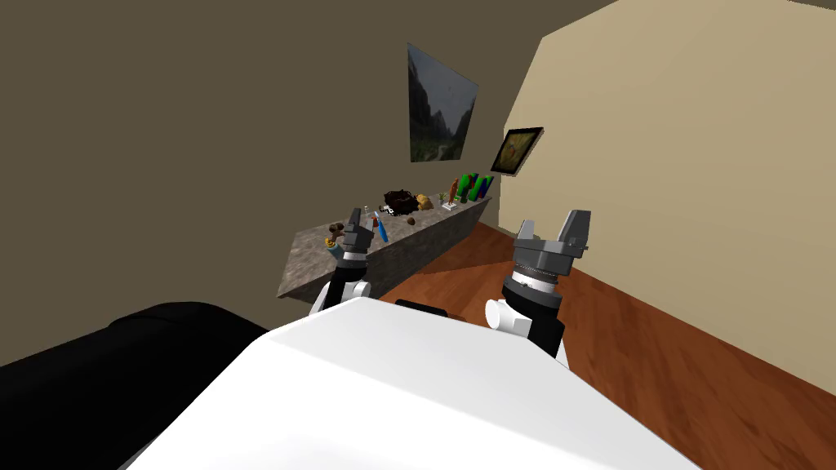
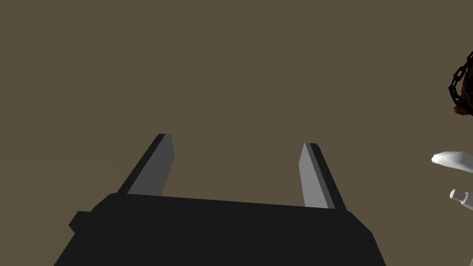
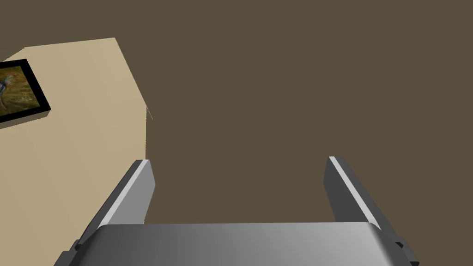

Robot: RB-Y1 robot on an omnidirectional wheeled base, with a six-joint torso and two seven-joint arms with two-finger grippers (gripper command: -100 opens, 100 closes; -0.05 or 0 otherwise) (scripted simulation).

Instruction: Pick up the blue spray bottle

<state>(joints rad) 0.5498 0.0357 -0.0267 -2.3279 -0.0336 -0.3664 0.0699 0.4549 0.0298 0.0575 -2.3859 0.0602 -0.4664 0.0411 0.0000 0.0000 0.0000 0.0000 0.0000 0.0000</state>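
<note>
Your right claw [image 1: 555, 220] is raised closest, its two flat grey blades spread wide with nothing between them. Your left claw [image 1: 357, 219] is just as wide and empty, pointing at a plain brown wall [image 2: 231, 69]. Beyond both runs a long counter [image 1: 314, 261] with a mottled grey, stone-like top. The blue spray bottle [image 1: 382, 232], slim and tilted, sits on it. In the head view it shows just beside the left claw's fingers, well apart from the right claw. Farther along are a dark heap [image 1: 400, 201] and upright green, blue and red shapes.
</note>
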